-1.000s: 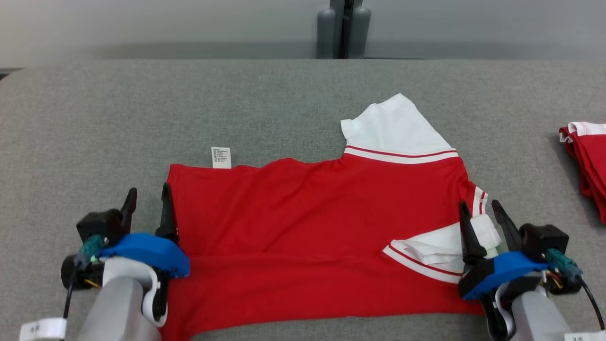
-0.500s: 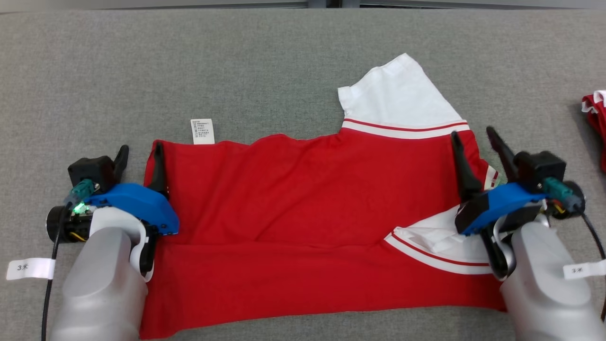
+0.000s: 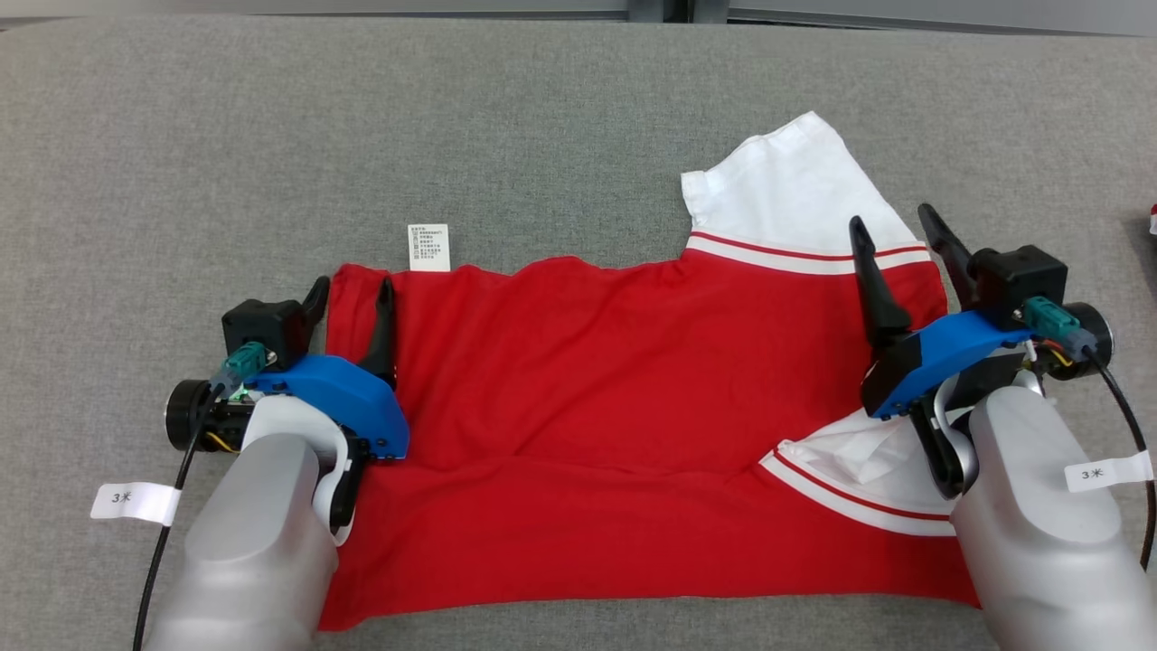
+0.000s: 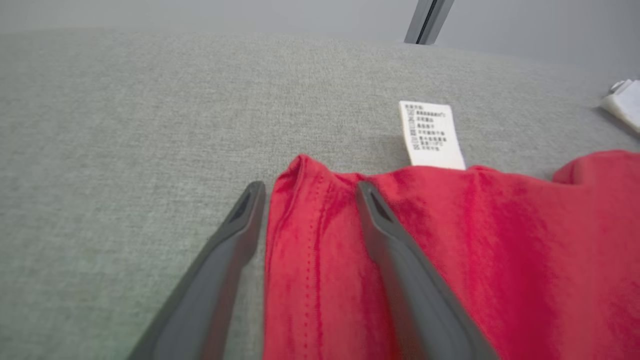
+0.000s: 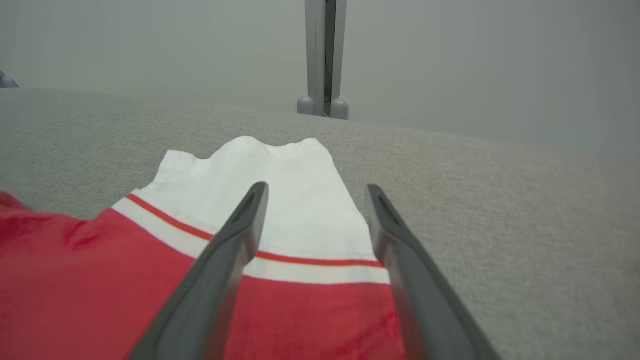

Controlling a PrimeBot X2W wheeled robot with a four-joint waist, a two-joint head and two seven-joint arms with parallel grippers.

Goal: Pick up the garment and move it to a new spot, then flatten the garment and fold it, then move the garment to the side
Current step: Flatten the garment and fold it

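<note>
A red garment [image 3: 615,380] with white sleeves lies spread on the grey table [image 3: 542,136]. Its white care label [image 3: 428,247] sticks out at the far left corner. My left gripper [image 3: 352,294] is open and straddles the garment's left hem near that corner; in the left wrist view the left gripper [image 4: 310,187] has one finger over bare table and the other over the red cloth [image 4: 500,240]. My right gripper [image 3: 890,221] is open above the far white sleeve [image 3: 795,185]. Seen from the right wrist, the right gripper [image 5: 316,189] frames the sleeve [image 5: 280,170] and its red stripe.
A second white sleeve [image 3: 859,461] lies folded over the garment's near right part, beside my right forearm. A bit of another red and white cloth [image 3: 1152,218] shows at the right edge. A grey post [image 5: 322,55] stands beyond the table's far edge.
The head camera has tilted down and shifted. Both grippers have moved forward along the garment's sides: the left now straddles the left hem, the right has reached the far sleeve. Both stay open.
</note>
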